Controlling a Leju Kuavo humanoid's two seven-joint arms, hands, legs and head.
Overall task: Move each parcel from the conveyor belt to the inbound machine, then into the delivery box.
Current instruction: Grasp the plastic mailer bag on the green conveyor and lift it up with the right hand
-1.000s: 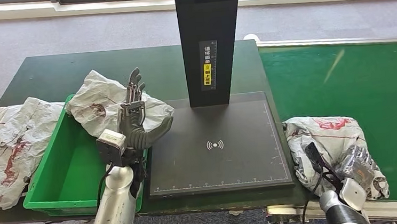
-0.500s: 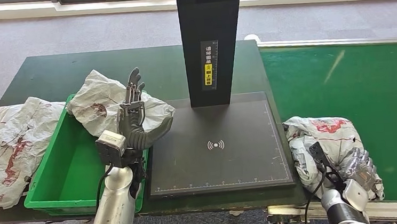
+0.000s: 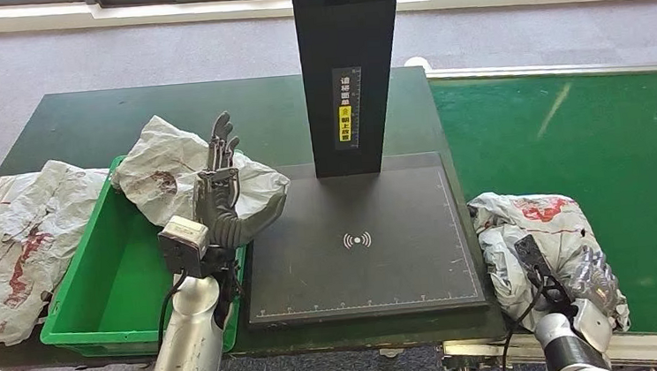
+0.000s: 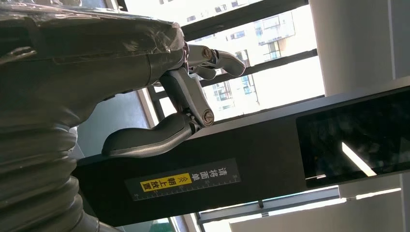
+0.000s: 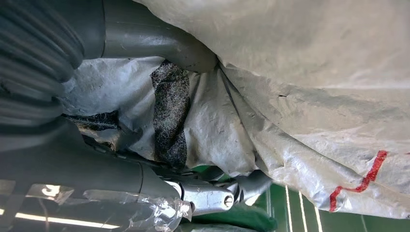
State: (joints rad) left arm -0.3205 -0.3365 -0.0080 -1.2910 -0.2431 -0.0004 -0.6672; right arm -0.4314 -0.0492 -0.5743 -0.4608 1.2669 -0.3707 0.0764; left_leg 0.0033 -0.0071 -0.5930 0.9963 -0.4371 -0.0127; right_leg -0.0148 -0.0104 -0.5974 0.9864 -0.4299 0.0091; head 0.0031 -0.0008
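At about 4 o'clock in the head view, nearest the robot, the right hand (image 3: pixel 594 280) is gripping a crumpled grey parcel (image 3: pixel 532 231) with red print that is lying on the near left corner of the green conveyor belt (image 3: pixel 587 138). In the right wrist view the thumb is pressing into the plastic on one side while the darker fingers (image 5: pixel 212 195) are curling under the parcel's edge; a thin red line is showing on the wrap, but no writing there is readable.

At 8 o'clock the left hand (image 3: pixel 223 189) is hanging with its fingers spread and straight, grasping nothing, over the right rim of the green delivery box (image 3: pixel 94 292). A second grey parcel (image 3: pixel 178 175) is resting on the box's far right corner, just behind that hand. A third parcel (image 3: pixel 15 246) is lying at 9 o'clock on the dark green table (image 3: pixel 81 125), touching the box's left wall.

In the middle, the inbound machine (image 3: pixel 360 236) is showing a white wireless-signal symbol on its black plate. At 12 o'clock its black column is carrying a vertical label (image 3: pixel 349 106) with Chinese characters and a yellow section; I cannot read the characters for certain.
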